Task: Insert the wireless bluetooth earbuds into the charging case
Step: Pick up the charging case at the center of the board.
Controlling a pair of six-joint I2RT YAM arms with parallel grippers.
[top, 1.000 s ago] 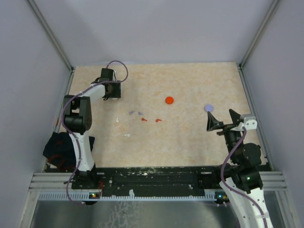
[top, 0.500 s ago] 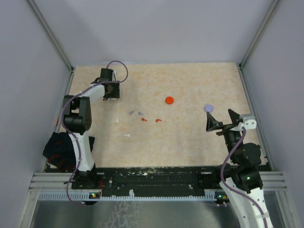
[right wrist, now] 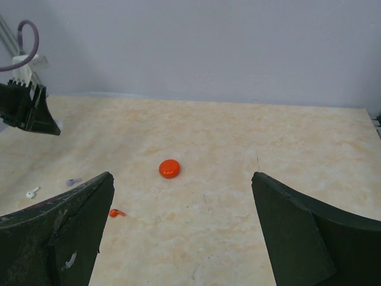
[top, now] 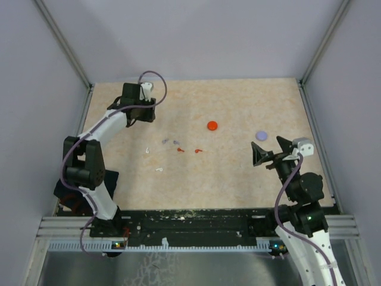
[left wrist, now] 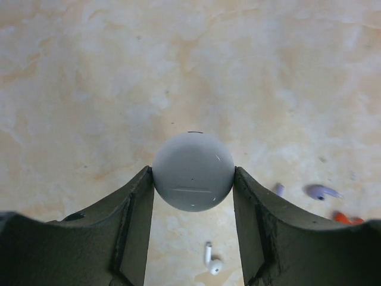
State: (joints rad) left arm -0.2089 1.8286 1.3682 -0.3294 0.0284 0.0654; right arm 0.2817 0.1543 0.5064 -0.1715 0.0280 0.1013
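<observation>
Left arm has swung its elbow outward, and the right gripper (top: 268, 151) has edged toward the middle; both look to be closing in on the work.

From above, the left gripper (top: 140, 114) hangs at the far left. The earbuds (top: 176, 143) lie scattered in pairs just to its right and nearer the bases. A red case (top: 212, 126) and a purple case (top: 261, 136) sit beyond them.

On the left wrist, the fingers pinch a white case (left wrist: 193, 171): round, glossy, lid closed. A white earbud (left wrist: 211, 262), tiny and stemmed, lies below it.

On the right wrist, the jaws gape wide and empty, with the red case ahead between them.
</observation>
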